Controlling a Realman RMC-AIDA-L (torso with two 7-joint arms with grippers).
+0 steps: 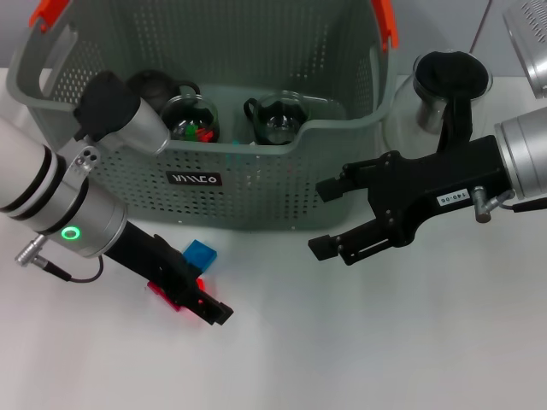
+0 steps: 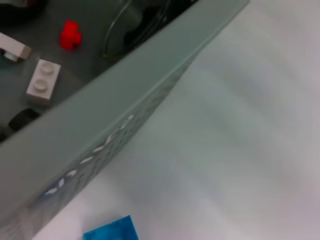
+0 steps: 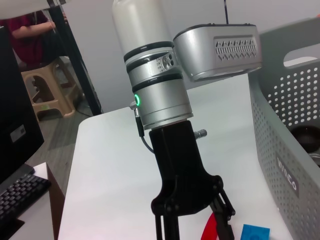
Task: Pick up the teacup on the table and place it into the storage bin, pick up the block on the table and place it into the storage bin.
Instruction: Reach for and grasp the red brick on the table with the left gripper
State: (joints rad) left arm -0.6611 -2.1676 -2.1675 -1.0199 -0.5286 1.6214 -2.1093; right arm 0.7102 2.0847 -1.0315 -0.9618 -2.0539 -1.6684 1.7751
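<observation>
The storage bin stands at the back centre, and its wall also fills the left wrist view. Two glass teacups lie inside it. A blue block rests on the table just in front of the bin. My left gripper is low over the table beside it, open, with a red block partly hidden under its fingers. The right wrist view shows that red block between the fingers. My right gripper hovers open and empty before the bin's right corner.
A larger glass vessel with a black lid stands on the table right of the bin. A small red piece and a white brick lie on the bin's floor. A stool and a keyboard sit beyond the table's front edge.
</observation>
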